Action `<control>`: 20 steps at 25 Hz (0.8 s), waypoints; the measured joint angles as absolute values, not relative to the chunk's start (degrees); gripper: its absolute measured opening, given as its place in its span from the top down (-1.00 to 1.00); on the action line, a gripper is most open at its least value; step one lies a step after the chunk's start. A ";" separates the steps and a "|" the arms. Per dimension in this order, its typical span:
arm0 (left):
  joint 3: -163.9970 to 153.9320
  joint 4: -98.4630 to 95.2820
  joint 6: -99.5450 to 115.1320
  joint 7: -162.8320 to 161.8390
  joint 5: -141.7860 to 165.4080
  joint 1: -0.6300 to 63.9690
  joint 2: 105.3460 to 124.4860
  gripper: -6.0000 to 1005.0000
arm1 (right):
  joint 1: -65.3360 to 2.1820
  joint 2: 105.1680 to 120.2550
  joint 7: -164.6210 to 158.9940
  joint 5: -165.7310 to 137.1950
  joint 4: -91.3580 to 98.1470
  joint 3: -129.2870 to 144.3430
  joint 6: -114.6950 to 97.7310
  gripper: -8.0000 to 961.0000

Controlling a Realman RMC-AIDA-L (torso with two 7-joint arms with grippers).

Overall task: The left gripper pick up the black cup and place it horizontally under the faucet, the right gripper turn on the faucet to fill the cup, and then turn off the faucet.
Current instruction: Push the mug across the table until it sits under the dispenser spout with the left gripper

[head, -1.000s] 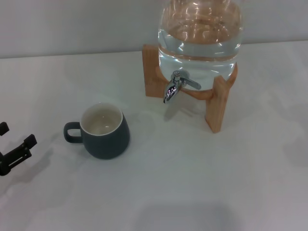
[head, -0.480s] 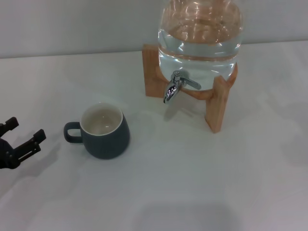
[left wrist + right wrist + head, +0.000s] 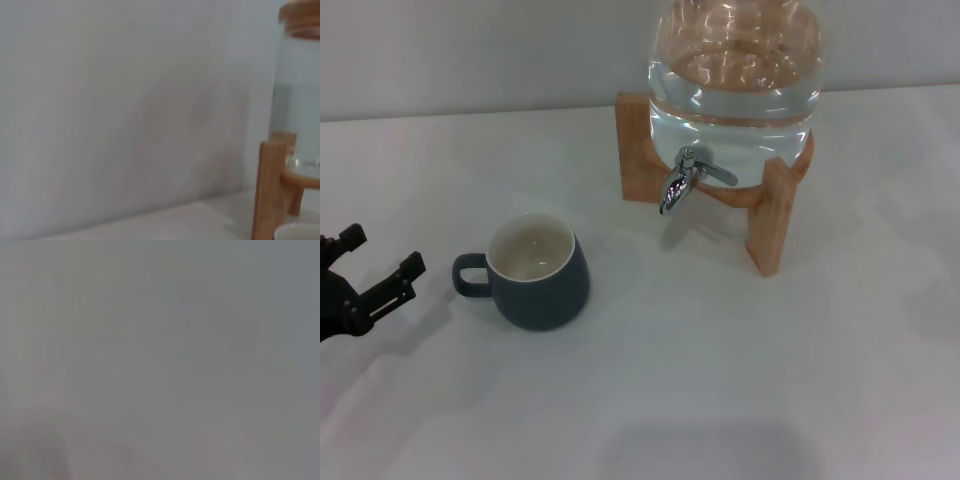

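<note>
The black cup [image 3: 538,273] stands upright on the white table, cream inside, its loop handle pointing left. My left gripper [image 3: 382,255] is open at the left edge of the head view, a short way left of the handle, not touching it. The chrome faucet [image 3: 682,182] sticks out of the clear glass jar [image 3: 735,70], with its flat lever pointing right. The cup sits left of and nearer than the spout, not under it. The cup's rim [image 3: 300,232] shows in a corner of the left wrist view. My right gripper is out of view.
The jar holds water and rests on a wooden stand [image 3: 767,215], whose post also shows in the left wrist view [image 3: 266,190]. A grey wall rises behind the table. The right wrist view shows only plain grey.
My left gripper has moved right and a little farther from me, closer to the cup's handle. The cup and the faucet have not moved.
</note>
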State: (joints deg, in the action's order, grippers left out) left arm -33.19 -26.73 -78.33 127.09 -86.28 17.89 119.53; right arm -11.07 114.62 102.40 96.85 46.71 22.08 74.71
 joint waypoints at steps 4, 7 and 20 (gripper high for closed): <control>-33.22 -23.26 -79.57 132.63 -89.83 17.82 119.43 -0.77 | -11.27 114.62 102.45 96.85 46.56 22.06 74.21 -0.76; -33.11 -20.29 -79.44 136.59 -91.64 17.81 119.44 -0.77 | -11.63 114.56 102.46 96.85 46.51 22.06 74.09 -0.76; -32.68 -13.18 -78.24 142.83 -92.65 18.45 119.61 -0.77 | -12.49 114.10 102.48 96.85 45.96 22.06 74.04 -0.75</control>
State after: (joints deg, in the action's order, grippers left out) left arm -32.68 -13.18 -78.24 142.83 -92.65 18.45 119.61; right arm -12.49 114.10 102.48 96.85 45.96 22.06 74.04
